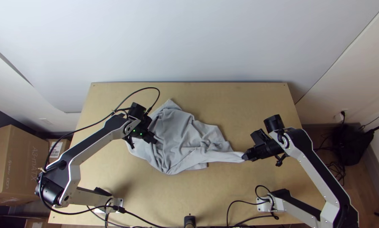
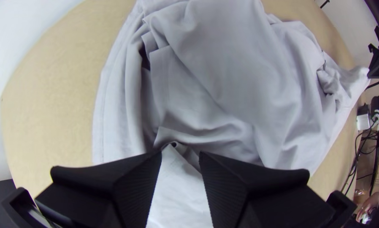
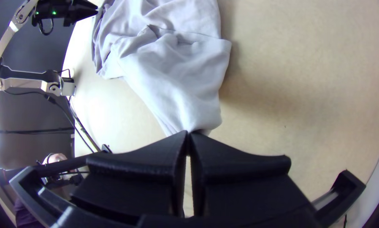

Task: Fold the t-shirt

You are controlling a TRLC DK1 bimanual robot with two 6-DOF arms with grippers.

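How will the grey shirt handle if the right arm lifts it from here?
Likely floppy: the shirt lies bunched in soft folds. The part by the right pincer narrows to a gathered end, so lifting would probably drag a trailing bulk. Fragility seems low; it looks like plain cloth.

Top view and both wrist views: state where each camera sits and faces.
Top view: high over the near edge of the table, looking steeply down; left arm, right arm show.
Left wrist view: left arm's wrist, facing the shirt; open left end effector shows.
Right wrist view: right arm's wrist, facing the shirt's pinched end; shut right end effector shows.
All share the shirt.
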